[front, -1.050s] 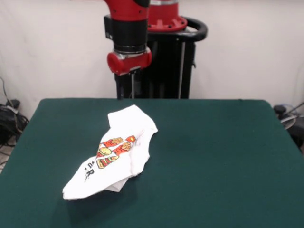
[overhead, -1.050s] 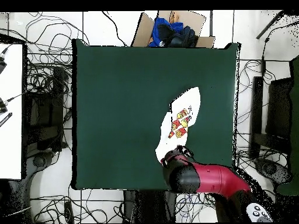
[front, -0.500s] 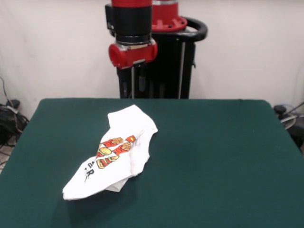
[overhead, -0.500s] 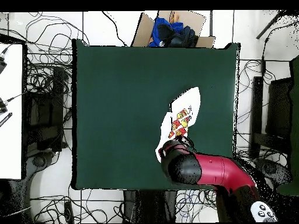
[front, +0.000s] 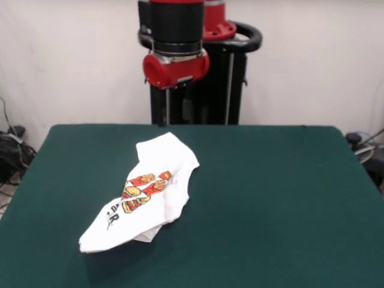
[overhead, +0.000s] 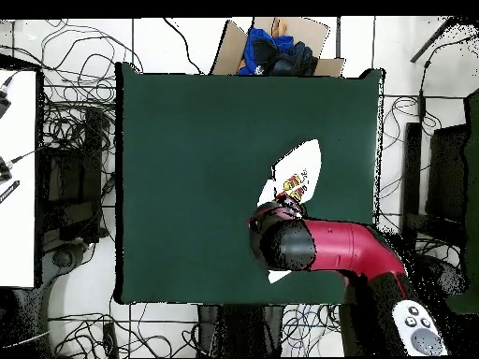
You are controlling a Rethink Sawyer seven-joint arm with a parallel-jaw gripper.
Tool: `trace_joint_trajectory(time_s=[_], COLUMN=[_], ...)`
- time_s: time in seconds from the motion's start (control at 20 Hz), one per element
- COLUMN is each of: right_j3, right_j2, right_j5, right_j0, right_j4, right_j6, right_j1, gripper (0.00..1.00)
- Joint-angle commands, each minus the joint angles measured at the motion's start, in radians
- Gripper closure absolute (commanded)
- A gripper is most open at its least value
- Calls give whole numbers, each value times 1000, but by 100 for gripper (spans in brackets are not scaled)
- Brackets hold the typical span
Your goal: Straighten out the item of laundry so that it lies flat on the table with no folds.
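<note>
The item of laundry (front: 147, 192) is a white T-shirt, crumpled into a long diagonal bundle on the left half of the dark green table (front: 270, 198). A strip of orange-red food print and some black letters show on top. My gripper (front: 186, 107) hangs under the red wrist, high above the middle of the shirt, holding nothing. In the overhead view the red arm (overhead: 318, 248) covers the lower part of the shirt (overhead: 301, 173), and only the shirt's upper end and a bit of print show on the table (overhead: 187, 168).
A cardboard box with blue and dark clothes (overhead: 276, 51) lies just beyond the table's top edge in the overhead view. Cables (overhead: 75, 131) cover the floor around the table. A white surface (overhead: 17, 178) stands at the left.
The arm has swung out over the table and now covers more of the shirt from above. In the front view the wrist shifted right and looms larger. The shirt has not moved.
</note>
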Motion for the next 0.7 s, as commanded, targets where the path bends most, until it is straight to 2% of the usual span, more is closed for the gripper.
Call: trace_joint_trajectory(time_s=[0.05, 0.1, 0.2, 0.3, 0.45, 0.7], right_j3=[-113, -112, -114, -142, -180, -198], right_j2=[1, -2, 49, 46, 33, -43], right_j5=[48, 36, 69, 142, 164, 105], right_j0=[81, 82, 57, 77, 109, 156], right_j4=[31, 35, 11, -26, -26, 20], right_j6=[188, 196, 91, 30, 49, 206], right_j1=[54, 58, 70, 86, 105, 95], gripper=[0, 0, 0, 0, 0, 0])
